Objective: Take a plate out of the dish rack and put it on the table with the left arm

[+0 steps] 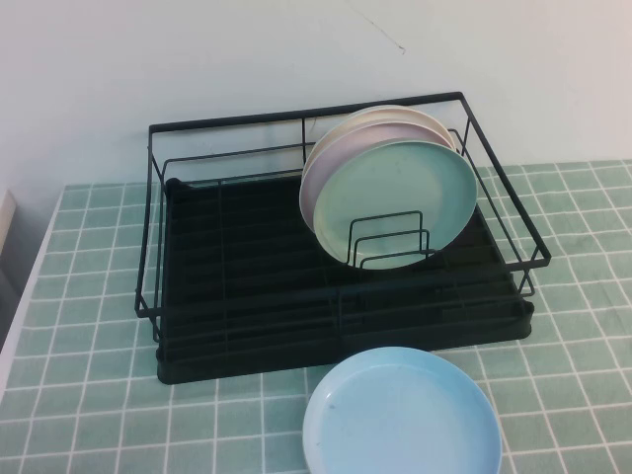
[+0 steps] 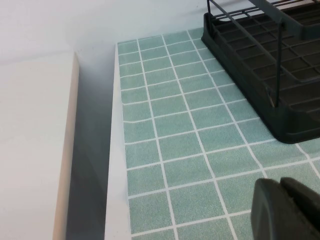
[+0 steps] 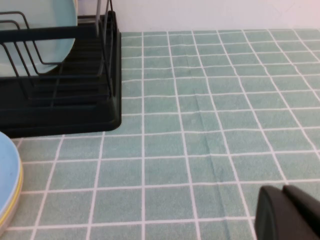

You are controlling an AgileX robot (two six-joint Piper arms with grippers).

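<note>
Plate (image 1: 403,200) upright in dish rack (image 1: 247,286), left gripper (image 2: 287,210), right gripper (image 3: 290,212) well apart

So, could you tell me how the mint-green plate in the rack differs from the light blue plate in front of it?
The mint-green plate stands on edge in the dish rack, propped by wire dividers; the light blue plate lies flat on the table. The mint one fronts a row of plates, a pink one behind it; the blue one, in the right wrist view, seems to rest on another plate. Both are round and rimmed. The left gripper and right gripper hover over tiles beside the rack, touching neither.
</note>
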